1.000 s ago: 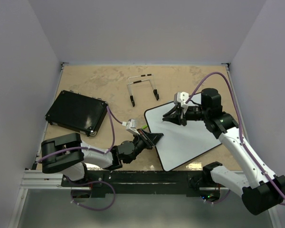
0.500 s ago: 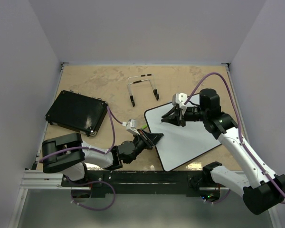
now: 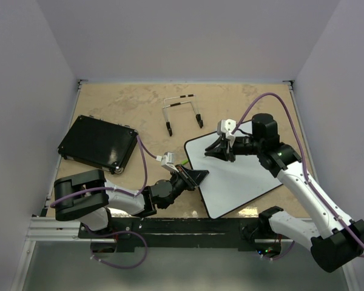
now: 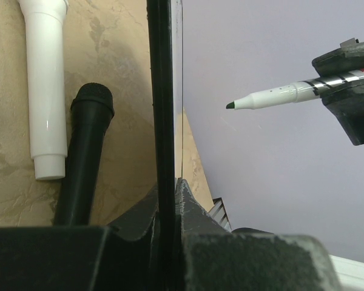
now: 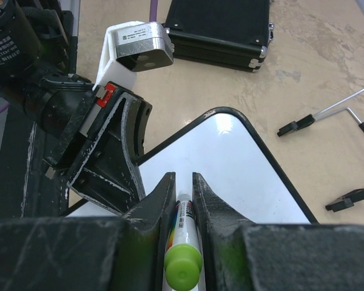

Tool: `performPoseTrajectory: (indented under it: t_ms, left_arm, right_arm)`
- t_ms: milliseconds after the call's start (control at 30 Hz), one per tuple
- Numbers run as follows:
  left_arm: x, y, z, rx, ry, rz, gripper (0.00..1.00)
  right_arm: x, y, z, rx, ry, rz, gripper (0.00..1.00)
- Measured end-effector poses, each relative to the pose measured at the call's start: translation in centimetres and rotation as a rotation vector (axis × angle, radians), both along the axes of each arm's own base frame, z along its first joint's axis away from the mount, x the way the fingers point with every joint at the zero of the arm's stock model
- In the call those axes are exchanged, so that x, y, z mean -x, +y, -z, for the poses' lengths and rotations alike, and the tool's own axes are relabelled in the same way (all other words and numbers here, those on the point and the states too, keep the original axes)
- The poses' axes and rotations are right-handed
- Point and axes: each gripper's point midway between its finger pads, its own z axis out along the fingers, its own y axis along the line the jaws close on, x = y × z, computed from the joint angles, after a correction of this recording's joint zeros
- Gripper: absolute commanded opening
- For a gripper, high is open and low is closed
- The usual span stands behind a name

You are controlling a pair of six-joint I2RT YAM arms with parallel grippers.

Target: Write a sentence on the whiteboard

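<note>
The whiteboard (image 3: 246,176) was held up off the surface (image 3: 127,109) by the right arm. It looked stiff, light and slippery, so its thin black edge seemed the best place to hold, and the left end effector (image 3: 193,177) was closed tight on that edge. The right end effector (image 3: 222,149) was closed on a green marker (image 4: 273,96) that pointed at the blank board. A black case (image 3: 97,143), a wire stand (image 3: 182,109), a white microphone (image 4: 45,91) and a black microphone (image 4: 82,157) lay off to the side and did not look to be in the way.

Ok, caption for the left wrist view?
Left gripper clamps the whiteboard by its edge; right gripper aims the marker at it.
</note>
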Motion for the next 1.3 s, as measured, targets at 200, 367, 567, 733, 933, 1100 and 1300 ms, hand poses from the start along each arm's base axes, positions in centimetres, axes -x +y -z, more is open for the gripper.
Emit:
performPoseTrajectory:
  t_ms: [200,367,567,733,933,1100,1300]
  left_arm:
    - [0.01,-0.01,0.02,0.0,0.0,0.0,0.0]
    - [0.01,-0.01,0.0,0.0,0.0,0.0,0.0]
    - [0.02,-0.01,-0.01,0.0,0.0,0.001,0.0]
    - [0.02,-0.01,-0.01,0.001,0.0,0.001,0.0]
    - [0.02,-0.06,0.04,0.002,-0.001,0.002,0.0]
    - [0.02,-0.07,0.04,0.002,-0.001,0.002,0.0]
    - [0.02,-0.07,0.04,0.002,-0.001,0.002,0.0]
  right_arm:
    - [-0.03,0.03,0.05,0.004,-0.005,0.001,0.0]
    - [-0.05,0.01,0.07,0.007,-0.015,-0.003,0.0]
    - [-0.06,0.01,0.08,0.008,-0.021,-0.005,0.0]
    - [-0.12,0.05,0.13,0.01,-0.022,-0.007,0.0]
    - [-0.39,0.18,0.29,0.015,-0.014,-0.007,0.0]
    - [-0.62,0.27,0.04,0.014,-0.02,-0.008,0.0]
    - [-0.76,0.28,-0.17,0.014,-0.03,-0.006,0.0]
